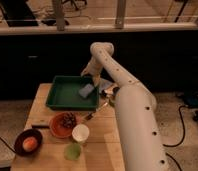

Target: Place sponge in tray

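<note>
Gripper [94, 80] sits at the end of the white arm [127, 107], which rises from the lower right of the view, bends at the top and comes down over the right end of the tray [66, 96]. How wide the gripper stands cannot be told from this view, nor whether it holds anything. The sponge [86, 90], a small blue-grey block, lies inside the tray at its right end, directly below and just beside the gripper; whether the two touch cannot be determined. The tray is dark green and rectangular with flared sides, and it stands on the far part of a wooden table [99, 150]. Nearer the camera on the same table: a round orange plate [56, 127] carrying a dark, rough-looking object [68, 119]; a white cup [80, 133] just beside the plate on its right; a pale green round blob [72, 151] in front of the cup; and a dark bowl [21, 140] at the left front corner with an orange ball [29, 144] inside. A thin dark stick [40, 125] lies left of the plate. Behind the table runs a dark low wall, with a pale ledge and upright posts above it. The floor is speckled grey, and black cables [184, 122] trail across it on the right.
</note>
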### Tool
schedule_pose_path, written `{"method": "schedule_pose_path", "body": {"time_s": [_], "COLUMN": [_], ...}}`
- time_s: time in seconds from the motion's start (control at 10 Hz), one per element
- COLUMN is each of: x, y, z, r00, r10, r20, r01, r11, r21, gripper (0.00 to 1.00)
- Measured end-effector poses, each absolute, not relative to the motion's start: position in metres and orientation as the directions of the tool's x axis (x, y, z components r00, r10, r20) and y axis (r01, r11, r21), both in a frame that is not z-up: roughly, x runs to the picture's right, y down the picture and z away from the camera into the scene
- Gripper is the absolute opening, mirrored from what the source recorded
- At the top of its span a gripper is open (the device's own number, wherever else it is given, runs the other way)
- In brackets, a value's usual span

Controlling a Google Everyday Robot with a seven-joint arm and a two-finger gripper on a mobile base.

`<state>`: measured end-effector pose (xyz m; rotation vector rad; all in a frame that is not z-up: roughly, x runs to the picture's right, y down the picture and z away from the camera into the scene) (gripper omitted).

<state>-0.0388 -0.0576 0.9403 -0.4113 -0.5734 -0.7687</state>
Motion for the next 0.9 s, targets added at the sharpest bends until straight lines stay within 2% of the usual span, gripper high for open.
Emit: {"method": "schedule_pose_path", "body": {"time_s": [0.1, 0.2, 0.4, 0.9], "x": [-0.0367, -0.0364, -0.0401, -0.0391], "y": [-0.0589, -0.0597, -0.0609, -0.06], "z": [0.941, 0.9416, 0.9424, 0.9433], "r00": [0.582, 0.582, 0.578, 0.579], "r10": [-0.529, -0.529, -0.532, -0.531], "r20": [0.618, 0.617, 0.619, 0.619], "r01": [0.743, 0.744, 0.747, 0.746], "r11": [0.654, 0.654, 0.65, 0.65], "r21": [-0.14, -0.141, -0.139, -0.141], "gripper": [0.3, 0.21, 0.13, 0.13]}}
